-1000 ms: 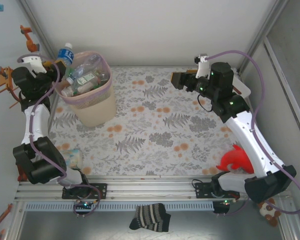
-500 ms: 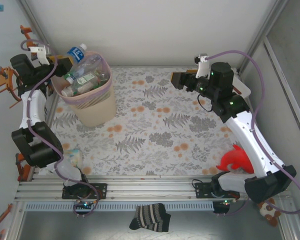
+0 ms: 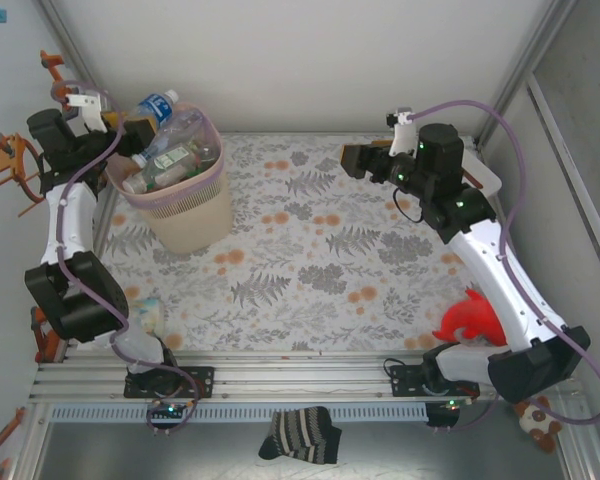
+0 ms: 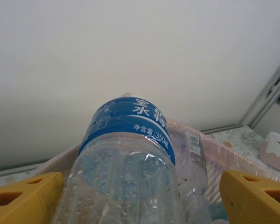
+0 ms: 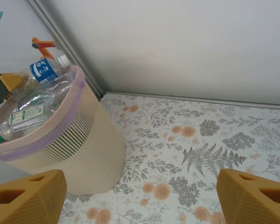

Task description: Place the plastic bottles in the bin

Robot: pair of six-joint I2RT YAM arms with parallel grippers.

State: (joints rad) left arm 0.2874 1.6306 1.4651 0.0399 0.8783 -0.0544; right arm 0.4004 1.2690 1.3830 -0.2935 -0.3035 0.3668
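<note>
- Worktop: no loose bottles under the right end effector, which is spread and empty.
- Bin: heaped full, just ahead of the left end effector.
- Blue-labelled bottle: lies on the heap between the spread left fingers, not pinched. The task looks nearly finished.

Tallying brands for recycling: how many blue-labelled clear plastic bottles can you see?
1. The blue-labelled clear plastic bottle lies atop the pile, at the far-left rim of the pale pink ribbed plastic bin. Others may be buried underneath.
</note>
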